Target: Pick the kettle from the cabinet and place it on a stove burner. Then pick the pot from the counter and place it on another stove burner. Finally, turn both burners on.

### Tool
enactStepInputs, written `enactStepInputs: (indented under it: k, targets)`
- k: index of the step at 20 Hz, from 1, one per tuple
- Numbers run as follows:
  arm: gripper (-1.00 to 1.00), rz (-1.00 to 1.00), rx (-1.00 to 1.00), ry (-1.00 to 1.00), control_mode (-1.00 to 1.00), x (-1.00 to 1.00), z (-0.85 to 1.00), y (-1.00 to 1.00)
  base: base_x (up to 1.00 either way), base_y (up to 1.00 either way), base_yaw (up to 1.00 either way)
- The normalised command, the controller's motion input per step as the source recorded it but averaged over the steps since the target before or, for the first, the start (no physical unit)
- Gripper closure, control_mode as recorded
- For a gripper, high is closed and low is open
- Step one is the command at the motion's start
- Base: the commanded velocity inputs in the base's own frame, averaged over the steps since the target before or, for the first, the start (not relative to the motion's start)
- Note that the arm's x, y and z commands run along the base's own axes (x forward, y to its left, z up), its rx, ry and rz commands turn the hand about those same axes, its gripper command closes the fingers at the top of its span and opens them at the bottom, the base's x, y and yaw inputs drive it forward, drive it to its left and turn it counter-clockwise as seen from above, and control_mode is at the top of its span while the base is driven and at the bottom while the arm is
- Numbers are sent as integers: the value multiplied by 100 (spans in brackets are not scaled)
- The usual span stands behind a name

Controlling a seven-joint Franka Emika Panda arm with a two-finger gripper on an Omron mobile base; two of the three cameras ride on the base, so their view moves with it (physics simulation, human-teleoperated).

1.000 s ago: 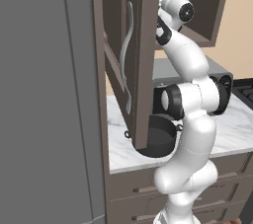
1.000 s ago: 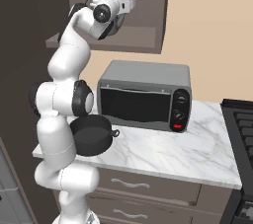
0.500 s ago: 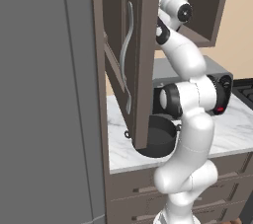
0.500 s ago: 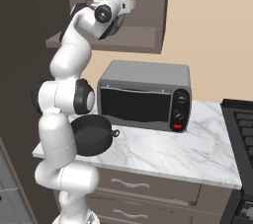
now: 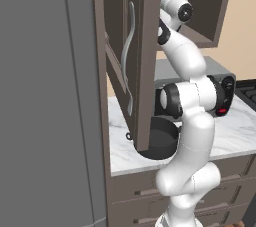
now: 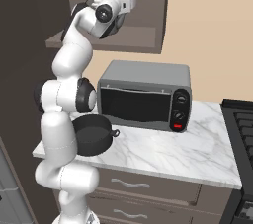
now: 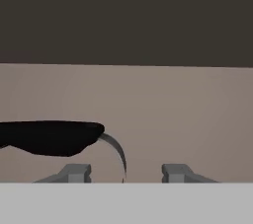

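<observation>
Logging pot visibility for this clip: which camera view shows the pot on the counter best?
The right base view: the pot sits on the counter beside the toaster oven, its rim and one loop handle visible. In the left base view the pot is largely hidden behind the cabinet door and the arm.

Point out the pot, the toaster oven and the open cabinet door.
pot (image 6: 91, 135), right base view, dark inner wall.
toaster oven (image 6: 136, 105), right base view, glass door.
cabinet door (image 5: 145, 78), left base view, front edge.

Even, shadowless rendered light; cabinet (image 6: 113, 1) interior dim, hand view soft and blurry.
</observation>
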Motion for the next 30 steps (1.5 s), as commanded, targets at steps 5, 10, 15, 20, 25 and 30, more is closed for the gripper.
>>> enactStepInputs:
  k: [5, 10, 15, 20, 25, 30]
  targets:
    - [100, 0, 0, 3, -100, 6, -4, 5, 0, 0, 0]
    - [100, 0, 0, 2, -100, 0, -5, 4, 0, 0, 0]
    - [100, 0, 0, 0, -100, 0, -6, 0, 0, 0, 0]
    - [100, 0, 0, 0, -100, 0, -8, 0, 0, 0, 0]
    - [100, 0, 0, 0, -100, 0, -10, 1, 0, 0, 0]
    - [100, 0, 0, 0, -100, 0, -11, 1, 0, 0, 0]
